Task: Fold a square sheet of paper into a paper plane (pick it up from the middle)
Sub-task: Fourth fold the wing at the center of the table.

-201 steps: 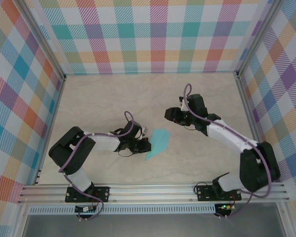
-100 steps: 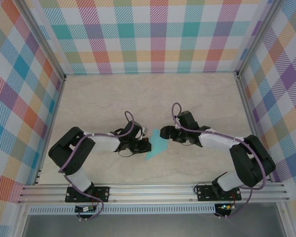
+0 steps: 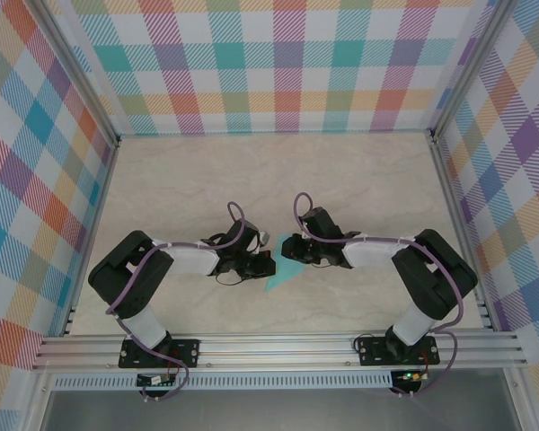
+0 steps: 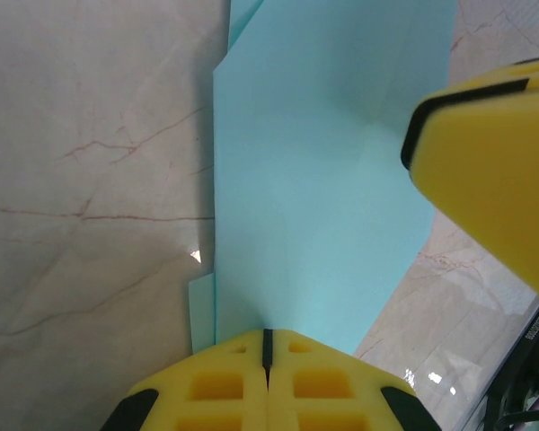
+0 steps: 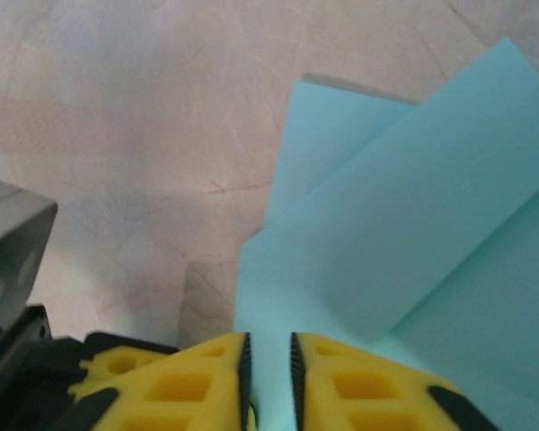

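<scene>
Here's the turquoise paper (image 3: 276,281), already creased and layered, lying flat on the marble table (image 3: 189,180) with its narrow tip pointing toward the arm bases, and both arms have closed in on it. The left gripper (image 4: 267,334) sits on the paper's left edge, its yellow pads pressed tight together with no gap at all, and from the left wrist the sheet runs straight out of that seam, so it's clamped on the paper. A folded flap spreads away beyond those pads, its crease slanting across the sheet. The right gripper (image 5: 269,339) is over the paper's far end, just opposite the left one, the two nearly touching above it in the top view. Its jaws are drawn narrow, with only a thin slit between the yellow pads. The paper's layered flaps fan out right in front of that slit and the nearest edge leads into it, though whether the pads are nipping the sheet or just resting on it I can't tell from here. One right-hand pad (image 4: 485,171) looms over the paper's right side in the left wrist view.
</scene>
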